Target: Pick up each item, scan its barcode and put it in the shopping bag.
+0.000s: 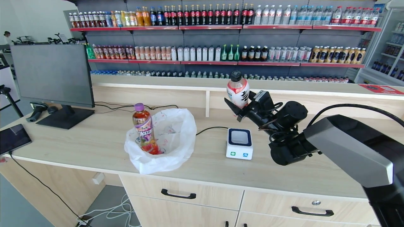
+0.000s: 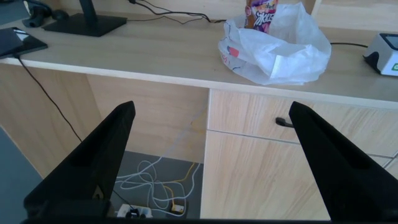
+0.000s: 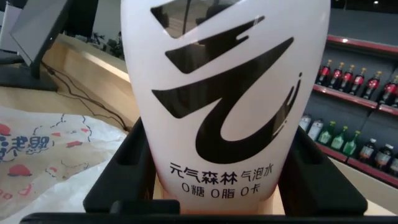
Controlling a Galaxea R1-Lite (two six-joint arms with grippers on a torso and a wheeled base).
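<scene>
My right gripper (image 1: 237, 107) is shut on a white-labelled bottle (image 1: 237, 90) with a black cap, holding it upright in the air behind the white barcode scanner (image 1: 239, 143). Up close, the white-labelled bottle (image 3: 227, 99) sits between the black fingers (image 3: 118, 174). A white shopping bag (image 1: 167, 138) lies open on the counter with a purple-capped drink bottle (image 1: 144, 129) standing in it. My left gripper (image 2: 208, 162) hangs open below the counter's edge, in front of the cabinet; the shopping bag (image 2: 277, 46) and the scanner (image 2: 382, 53) are above it.
A monitor (image 1: 53, 75) stands at the counter's left, with a handheld scanner (image 1: 36, 112) and a tablet (image 1: 12, 138) near it. A cable (image 1: 210, 129) runs from the scanner toward the bag. Shelves of drinks (image 1: 221, 34) fill the back wall. Drawers (image 1: 180, 194) sit under the counter.
</scene>
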